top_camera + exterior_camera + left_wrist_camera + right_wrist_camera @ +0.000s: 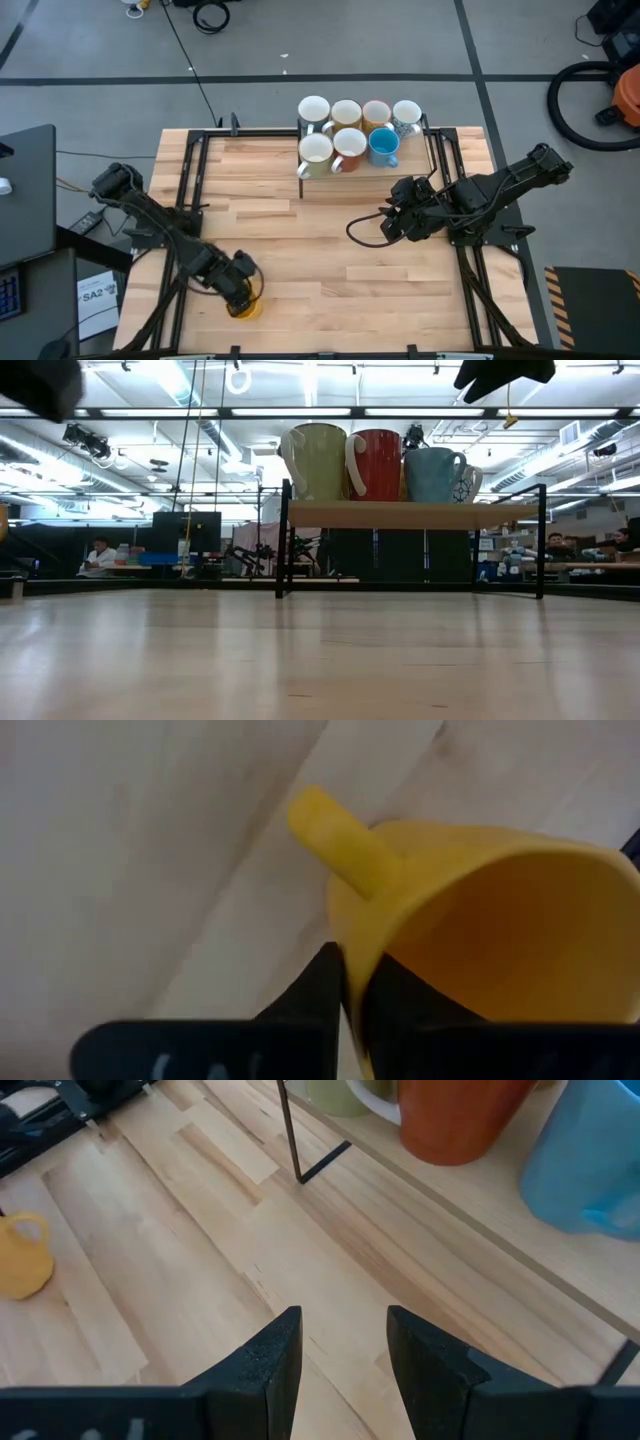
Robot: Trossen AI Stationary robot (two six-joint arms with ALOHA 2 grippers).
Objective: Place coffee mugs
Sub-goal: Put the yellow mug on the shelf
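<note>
Wooden bench [300, 250] seen from above. L pincer [243, 292], near the front-left corner, is clamped on the rim of a yellow mug [246, 304], one finger inside, one outside. Seven more mugs [347, 130] sit on a small rack [330, 170] at the back edge. R pincer [390, 222] hovers mid-bench w/ fingers apart, holding nothing. Step: pickup. Next, prob. carry w/o tilting to the rack.

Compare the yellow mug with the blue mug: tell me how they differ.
The yellow mug is held above the bare table near the front left corner; the blue mug stands on the raised shelf at the back among other mugs. The left gripper is shut on the yellow mug's rim; nothing grips the blue mug. Both have handles.
</note>
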